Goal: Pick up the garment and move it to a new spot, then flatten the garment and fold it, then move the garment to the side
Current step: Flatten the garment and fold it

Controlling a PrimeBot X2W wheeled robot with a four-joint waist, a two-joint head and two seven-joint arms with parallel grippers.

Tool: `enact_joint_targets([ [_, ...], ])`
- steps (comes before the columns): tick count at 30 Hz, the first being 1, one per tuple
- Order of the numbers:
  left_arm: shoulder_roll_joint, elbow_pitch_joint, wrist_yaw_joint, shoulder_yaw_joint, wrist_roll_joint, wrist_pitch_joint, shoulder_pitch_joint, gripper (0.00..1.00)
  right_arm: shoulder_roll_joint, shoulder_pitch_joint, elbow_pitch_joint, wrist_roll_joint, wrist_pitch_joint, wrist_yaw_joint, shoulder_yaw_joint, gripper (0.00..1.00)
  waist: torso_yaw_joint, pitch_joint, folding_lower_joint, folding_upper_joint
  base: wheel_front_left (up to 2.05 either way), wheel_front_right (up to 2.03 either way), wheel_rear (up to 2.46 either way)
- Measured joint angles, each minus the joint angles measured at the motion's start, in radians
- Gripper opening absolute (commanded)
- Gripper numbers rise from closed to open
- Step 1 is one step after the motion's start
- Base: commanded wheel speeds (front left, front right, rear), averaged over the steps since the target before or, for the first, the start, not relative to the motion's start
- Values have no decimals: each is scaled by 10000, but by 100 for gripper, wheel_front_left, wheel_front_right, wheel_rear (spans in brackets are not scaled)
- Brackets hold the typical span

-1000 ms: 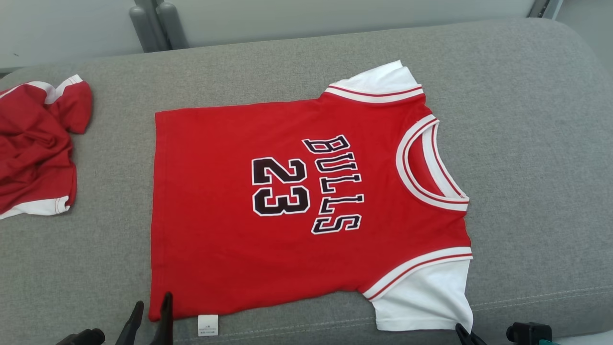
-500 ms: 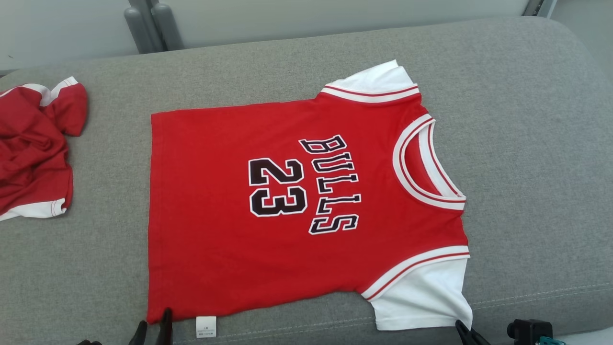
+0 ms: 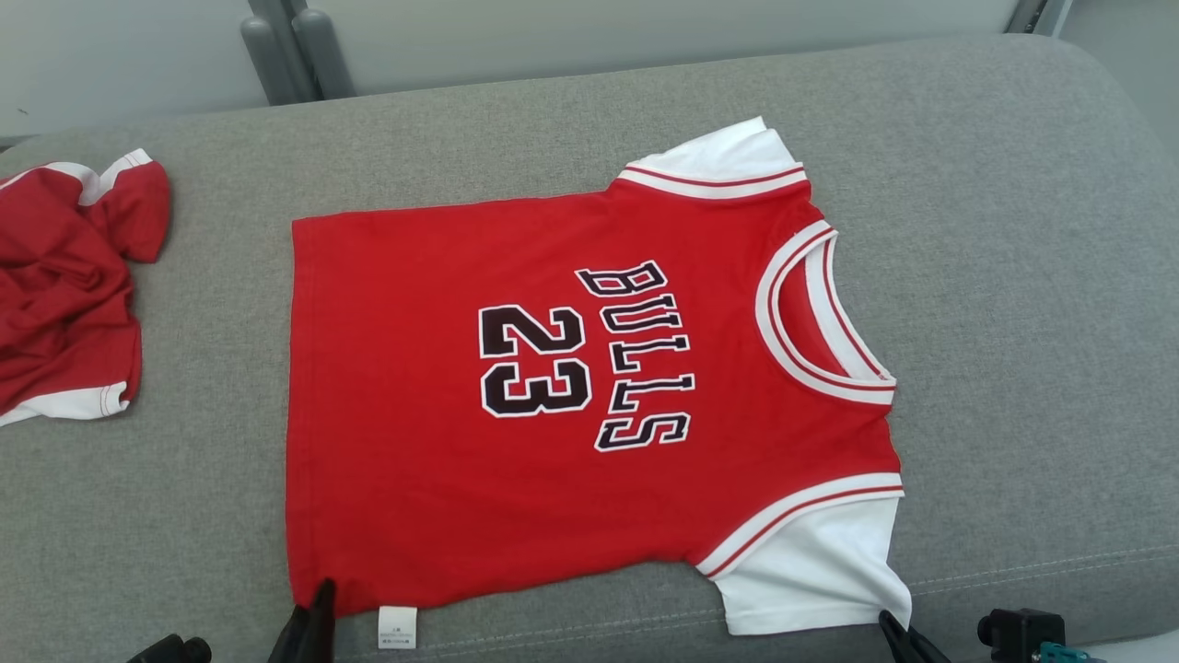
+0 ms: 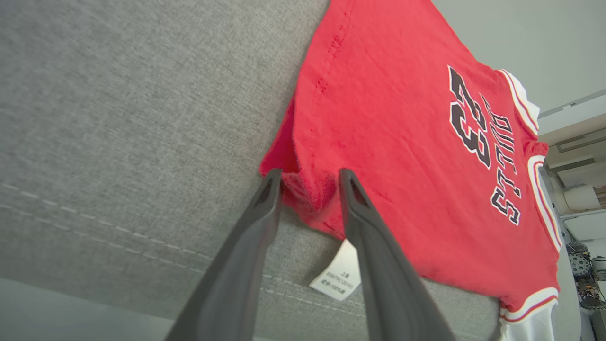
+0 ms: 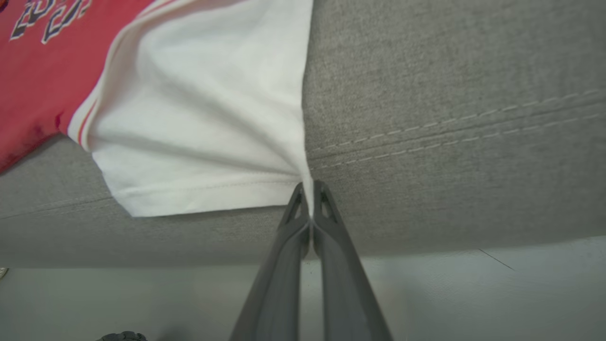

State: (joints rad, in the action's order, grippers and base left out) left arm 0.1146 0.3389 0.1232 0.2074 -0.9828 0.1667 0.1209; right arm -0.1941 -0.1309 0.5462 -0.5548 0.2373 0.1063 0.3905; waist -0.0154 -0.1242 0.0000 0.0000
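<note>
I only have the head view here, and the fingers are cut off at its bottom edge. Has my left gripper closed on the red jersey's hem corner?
Observer: No. In the left wrist view the left gripper is open, its fingers on either side of the bunched hem corner of the jersey.
Operator: And the right one?
Observer: The right gripper is shut on the outer corner of the white sleeve, near the stitched seam of the cushion.
</note>
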Motion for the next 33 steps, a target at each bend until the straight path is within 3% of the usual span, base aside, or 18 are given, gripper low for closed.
enact_joint_targets([
  [1, 10, -10, 0, 31, -4, -2, -13, 28, -6, 0, 17, 0, 0, 23, 2, 0, -2, 3, 0, 0, 0, 0, 0],
  [2, 25, -17, 0, 69, -50, -46, -19, 10, -8, 0, 31, -2, 0, 42, 2, 0, -5, 7, 0, 0, 0, 0, 0],
  [3, 38, -17, 0, 107, -115, -88, -22, 0, -13, 0, 42, -10, 0, 75, 6, 0, -9, 11, 0, 0, 0, 0, 0],
  [18, 288, -476, 0, 201, -897, -433, -17, 0, 44, -42, -176, -1145, -19, 169, -56, 0, -9, 44, 0, 0, 0, 0, 0],
  [33, 694, -940, 0, -81, -1342, -825, 478, 0, -731, -843, -1455, -2153, -740, 180, 130, 0, -96, 149, 0, 0, 0, 0, 0],
])
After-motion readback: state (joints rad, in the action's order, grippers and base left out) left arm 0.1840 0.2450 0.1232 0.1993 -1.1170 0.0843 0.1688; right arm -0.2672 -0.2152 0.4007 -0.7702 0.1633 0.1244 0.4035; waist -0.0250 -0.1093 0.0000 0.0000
